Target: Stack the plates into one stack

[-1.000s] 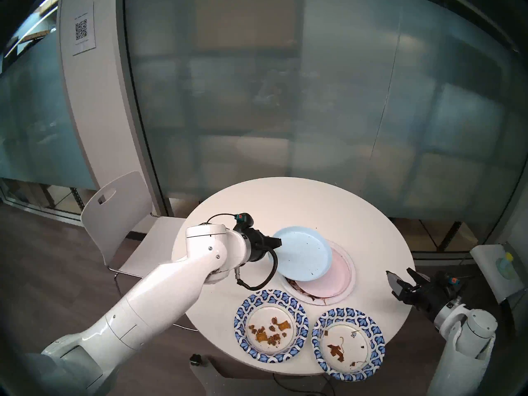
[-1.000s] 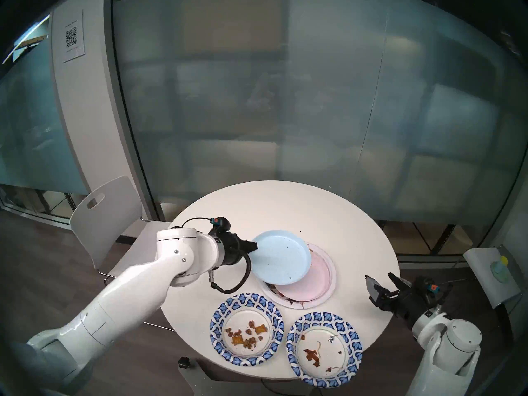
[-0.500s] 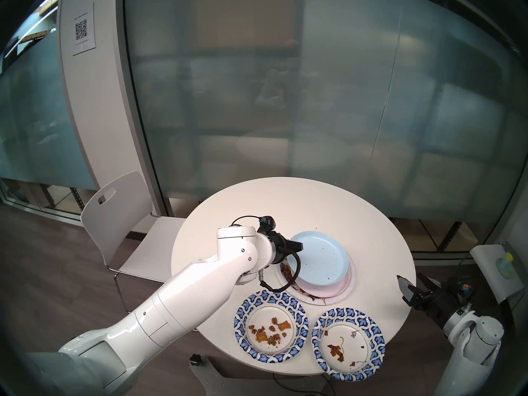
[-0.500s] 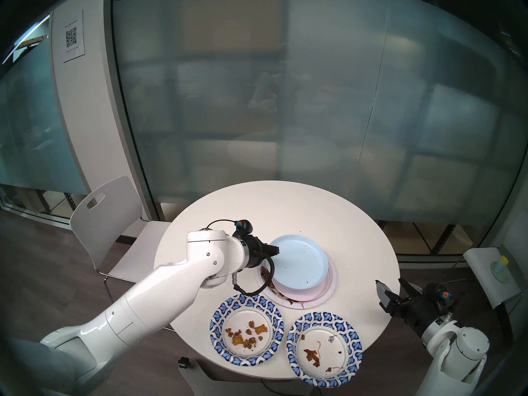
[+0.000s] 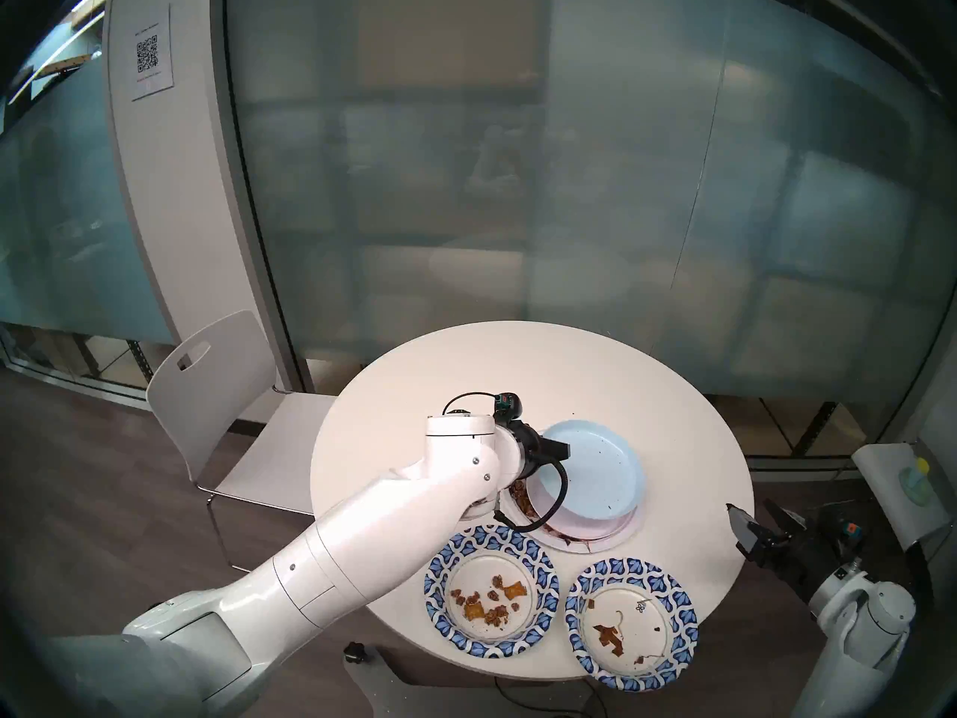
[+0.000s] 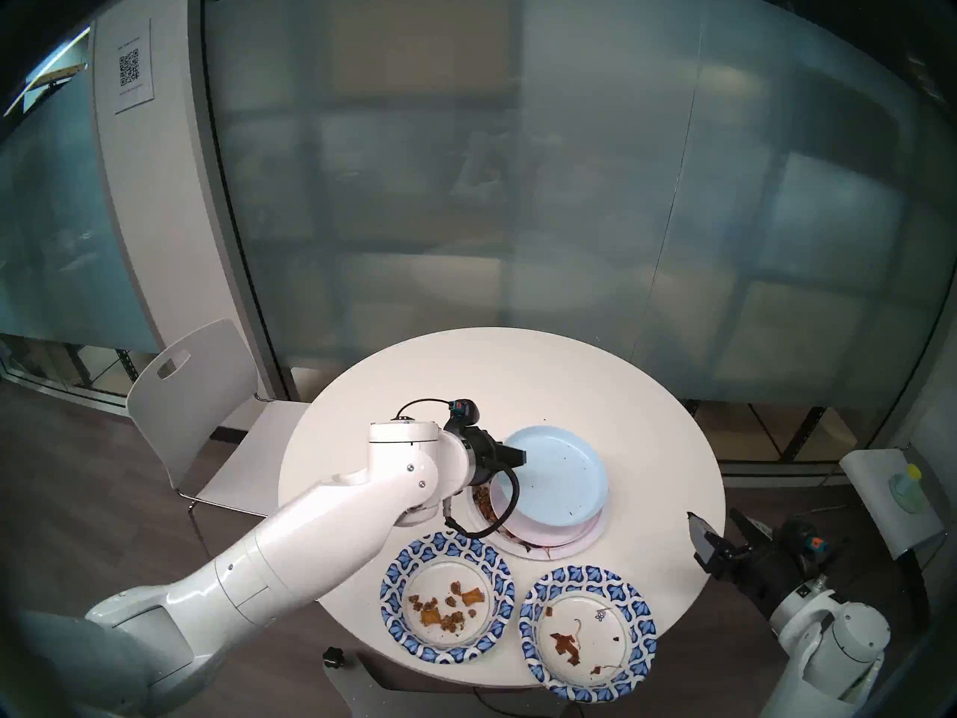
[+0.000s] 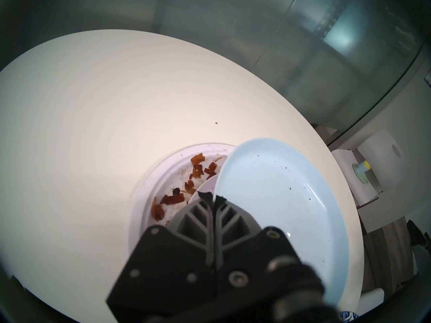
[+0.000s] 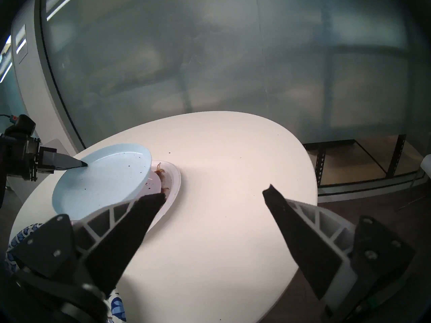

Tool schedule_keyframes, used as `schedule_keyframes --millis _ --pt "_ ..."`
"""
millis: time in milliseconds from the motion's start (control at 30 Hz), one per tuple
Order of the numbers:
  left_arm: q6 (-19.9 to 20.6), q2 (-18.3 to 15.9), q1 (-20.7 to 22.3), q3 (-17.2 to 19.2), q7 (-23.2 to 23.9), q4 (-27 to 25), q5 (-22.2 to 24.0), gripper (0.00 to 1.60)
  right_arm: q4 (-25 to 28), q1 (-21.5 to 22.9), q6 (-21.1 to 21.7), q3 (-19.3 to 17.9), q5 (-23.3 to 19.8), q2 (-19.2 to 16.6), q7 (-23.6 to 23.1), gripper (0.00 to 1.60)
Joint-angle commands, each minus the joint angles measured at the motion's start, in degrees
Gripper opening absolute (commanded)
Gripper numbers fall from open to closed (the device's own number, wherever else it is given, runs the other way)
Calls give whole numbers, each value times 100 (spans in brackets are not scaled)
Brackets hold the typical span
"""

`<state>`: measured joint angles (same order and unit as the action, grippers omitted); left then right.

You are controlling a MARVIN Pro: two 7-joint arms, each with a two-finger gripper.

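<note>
light blue plate (image 5: pixel 595 468) | shifted right over pink plate (image 5: pixel 585 526) (tilted) | left claw (image 5: pixel 562 448) clamped

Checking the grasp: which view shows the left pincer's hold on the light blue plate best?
The left wrist view: the left pincer is shut on the light blue plate's rim, close up. The right wrist view shows it small, side-on, with the plate tilted. Both head views show it from above, with the contact partly hidden.

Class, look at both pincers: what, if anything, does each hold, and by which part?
The left pincer is shut on the light blue plate, pinching its rim on the side away from the right arm. The right pincer is open and holds nothing.
</note>
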<state>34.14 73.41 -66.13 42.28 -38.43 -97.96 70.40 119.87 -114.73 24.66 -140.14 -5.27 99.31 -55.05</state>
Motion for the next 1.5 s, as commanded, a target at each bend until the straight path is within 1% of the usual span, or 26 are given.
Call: schedule_keyframes --millis 0,300,500,767,1033,1133,1233,1267,1300,1400,1433,1467 --pt "-118 91 193 -51 71 -4 -195 0 53 63 -41 -9 -84 -52 -83 160" --pt "-168 -52 238 -245 97 2 -502 0 96 173 41 -2 -58 -123 -120 160" --pt "-225 -45 272 -333 136 51 -627 0 104 190 52 -3 -55 -123 -144 160" --pt "-287 49 385 -474 190 240 -820 0 119 197 79 -20 -37 -127 -159 160" --pt "-304 38 407 -553 235 292 -906 0 71 237 103 -44 -45 -154 -176 160" --pt "-265 4 470 -645 244 280 -1029 0 21 270 100 -22 -36 -169 -176 160" --pt "-233 -16 490 -668 297 296 -1039 0 -7 303 96 -6 -30 -179 -175 160" --pt "-214 -42 518 -713 337 298 -1082 5 -13 315 95 -2 -29 -182 -171 160" --pt "-215 -56 526 -736 366 298 -1110 33 -18 324 95 0 -28 -184 -170 160" --pt "-221 -90 567 -833 383 279 -1244 38 -42 354 94 -7 -47 -183 -177 160" --pt "-217 -105 588 -865 409 270 -1278 52 -47 361 95 -6 -46 -185 -177 160" --pt "-202 -112 604 -892 406 269 -1307 56 -52 367 96 -5 -44 -187 -178 160"
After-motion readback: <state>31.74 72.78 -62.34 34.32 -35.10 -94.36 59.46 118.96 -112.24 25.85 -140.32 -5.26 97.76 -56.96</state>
